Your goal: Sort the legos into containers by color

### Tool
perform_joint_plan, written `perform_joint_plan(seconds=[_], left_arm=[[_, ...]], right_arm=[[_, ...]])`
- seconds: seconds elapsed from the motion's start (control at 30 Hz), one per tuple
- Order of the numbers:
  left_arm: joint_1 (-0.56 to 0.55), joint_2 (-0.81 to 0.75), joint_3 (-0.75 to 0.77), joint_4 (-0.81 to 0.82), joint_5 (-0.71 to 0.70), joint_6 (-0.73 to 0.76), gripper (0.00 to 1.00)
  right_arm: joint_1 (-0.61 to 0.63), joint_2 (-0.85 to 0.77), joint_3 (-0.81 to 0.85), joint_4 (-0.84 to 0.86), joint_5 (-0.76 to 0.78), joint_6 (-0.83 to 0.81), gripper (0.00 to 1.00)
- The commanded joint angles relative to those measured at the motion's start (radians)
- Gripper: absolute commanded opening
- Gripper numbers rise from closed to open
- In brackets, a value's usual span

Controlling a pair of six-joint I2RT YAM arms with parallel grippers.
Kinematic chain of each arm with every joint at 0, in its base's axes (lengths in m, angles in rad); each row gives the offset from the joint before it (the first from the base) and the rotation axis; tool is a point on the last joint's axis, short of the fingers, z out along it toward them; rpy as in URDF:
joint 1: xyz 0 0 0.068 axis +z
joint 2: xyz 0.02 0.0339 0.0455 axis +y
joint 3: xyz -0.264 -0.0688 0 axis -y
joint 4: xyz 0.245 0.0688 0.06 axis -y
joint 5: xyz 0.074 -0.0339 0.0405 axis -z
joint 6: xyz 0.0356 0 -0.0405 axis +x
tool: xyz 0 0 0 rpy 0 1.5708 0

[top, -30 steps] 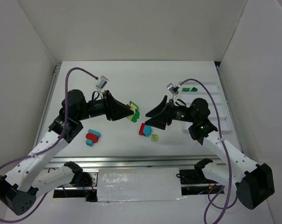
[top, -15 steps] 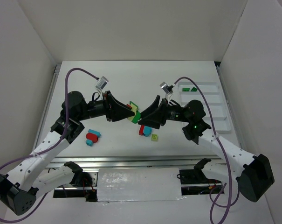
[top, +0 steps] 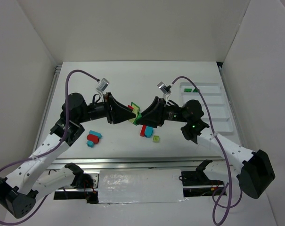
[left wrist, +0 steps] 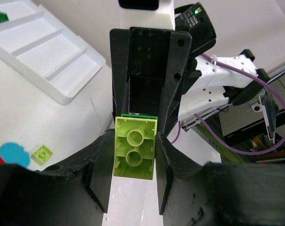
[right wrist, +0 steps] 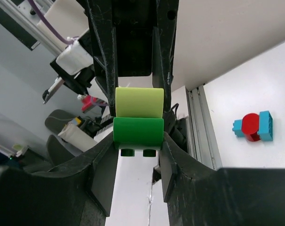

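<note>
Above the middle of the table my two grippers meet tip to tip on one small stack of two legos. My left gripper (left wrist: 134, 153) is shut on the yellow-green brick (left wrist: 134, 147), whose hollow underside faces its camera. My right gripper (right wrist: 138, 143) is shut on the dark green brick (right wrist: 138, 131), which is joined to the yellow-green brick (right wrist: 139, 102). From above, the stack (top: 135, 116) sits between the left gripper (top: 131, 112) and the right gripper (top: 142, 117). The white tray of containers (top: 228, 126) lies at the right, with dark green bricks (top: 190, 89) in its far compartment.
Loose legos lie on the table: a red and cyan cluster (top: 93, 138) at the left, a red and cyan pair (top: 146, 131) under the grippers, and a small yellow-green brick (top: 156, 138) beside them. White walls enclose the table on three sides.
My right arm has moved left to the left gripper, and its jaws have gone from open to shut on the dark green brick. The left gripper has held still.
</note>
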Motion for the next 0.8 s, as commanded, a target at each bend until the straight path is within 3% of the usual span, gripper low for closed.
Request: perform_joint_plan(seconds=[0.0, 0.3, 0.33, 0.37, 0.4, 0.47, 0.53, 0.63, 0.77], left_arm=[[0.010, -0.025, 0.055, -0.110, -0.092, 0.050, 0.00], [0.094, -0.030, 0.130, -0.211, -0.152, 0.070, 0.00], [0.097, -0.030, 0.138, -0.224, -0.164, 0.075, 0.00], [0.096, -0.031, 0.151, -0.250, -0.228, 0.087, 0.00], [0.096, -0.030, 0.188, -0.349, -0.265, 0.130, 0.00], [0.096, -0.021, 0.228, -0.467, -0.354, 0.182, 0.00], [0.096, -0.010, 0.260, -0.610, -0.474, 0.256, 0.00], [0.098, -0.014, 0.247, -0.704, -0.570, 0.326, 0.00], [0.098, -0.074, 0.155, -0.684, -0.598, 0.376, 0.00]], right_arm=[[-0.021, -0.020, -0.030, 0.077, -0.065, -0.080, 0.00], [-0.178, -0.030, -0.163, 0.074, -0.143, -0.108, 0.00], [-0.201, -0.031, -0.160, -0.013, -0.107, -0.116, 0.00], [-0.269, -0.034, -0.139, -0.120, -0.046, -0.142, 0.00], [-0.303, -0.034, -0.082, -0.358, 0.166, -0.191, 0.00], [-0.407, 0.001, 0.008, -0.628, 0.493, -0.170, 0.00], [-0.499, 0.149, 0.189, -0.940, 0.712, -0.095, 0.00], [-0.670, 0.374, 0.391, -1.108, 0.886, -0.035, 0.00], [-0.779, 0.570, 0.559, -1.163, 0.993, 0.059, 0.00]])
